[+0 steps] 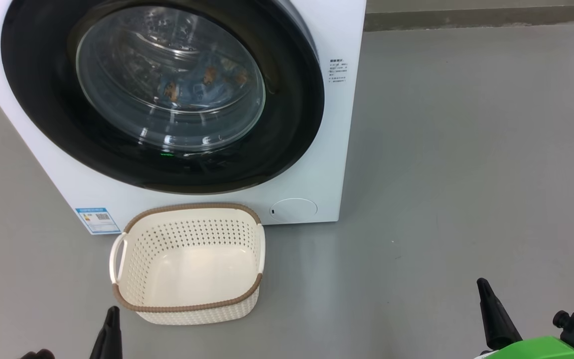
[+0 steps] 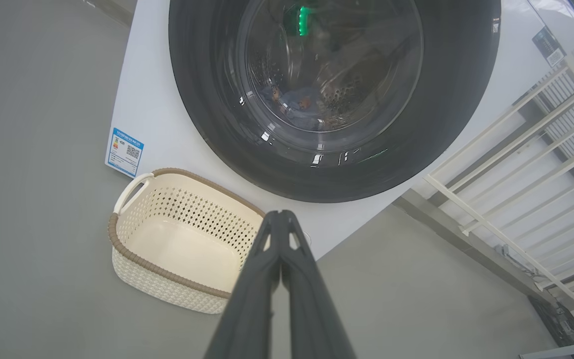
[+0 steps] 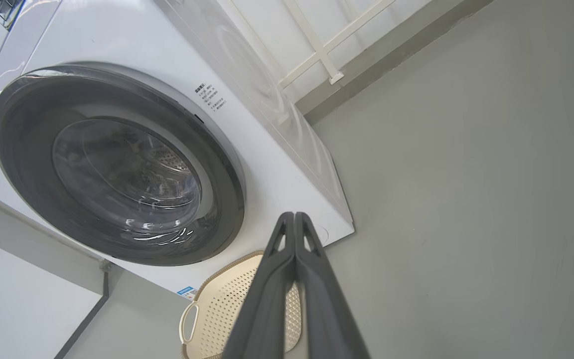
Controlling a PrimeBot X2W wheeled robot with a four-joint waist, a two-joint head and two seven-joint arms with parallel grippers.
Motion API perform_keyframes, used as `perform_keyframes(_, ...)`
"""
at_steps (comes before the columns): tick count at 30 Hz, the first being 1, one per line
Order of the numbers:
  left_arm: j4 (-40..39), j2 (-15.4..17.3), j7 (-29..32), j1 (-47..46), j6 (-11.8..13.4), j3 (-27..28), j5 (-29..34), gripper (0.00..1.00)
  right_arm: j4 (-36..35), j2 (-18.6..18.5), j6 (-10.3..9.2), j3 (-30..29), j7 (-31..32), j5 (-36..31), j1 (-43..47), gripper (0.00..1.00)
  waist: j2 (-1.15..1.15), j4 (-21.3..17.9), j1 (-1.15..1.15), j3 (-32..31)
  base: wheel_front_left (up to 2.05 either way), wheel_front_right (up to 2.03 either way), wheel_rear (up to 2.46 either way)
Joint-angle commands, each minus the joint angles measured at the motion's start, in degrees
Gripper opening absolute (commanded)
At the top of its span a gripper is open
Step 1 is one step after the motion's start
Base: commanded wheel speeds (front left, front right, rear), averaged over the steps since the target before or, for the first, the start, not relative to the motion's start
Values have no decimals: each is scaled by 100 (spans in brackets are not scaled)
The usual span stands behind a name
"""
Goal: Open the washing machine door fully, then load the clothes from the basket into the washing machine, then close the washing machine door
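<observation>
At twelve o'clock the washing machine door [image 1: 132,114] looks shut over the clothes [image 1: 207,77]; my left gripper [image 2: 281,214] and right gripper [image 3: 294,215], fingers together, empty, must avoid the basket [image 1: 192,206].

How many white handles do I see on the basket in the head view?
2. On the basket, the left handle curves outward; the right handle is seen edge-on. None seems hidden.

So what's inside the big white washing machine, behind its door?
Through the glass of the round glossy black door, light blue fabric with orange-brown prints lies in the perforated steel drum. The door's black ring covers the drum's outer parts.
</observation>
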Motion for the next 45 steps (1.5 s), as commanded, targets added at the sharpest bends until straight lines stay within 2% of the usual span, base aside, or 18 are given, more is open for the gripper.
perform_keyframes(1, -88, 108, 43, -281, -5, 99, -183, 0, -109, -44, -13, 15, 34, 205, -285, 0, 0, -3, 0, 0, 0, 0, 0)
perform_keyframes(45, 337, 146, 759, -784, -8, 294, -3166, 0, 64, -56, -25, -110, 782, 3128, -594, 0, 0, -98, -1, 21, 0, 0, 0)
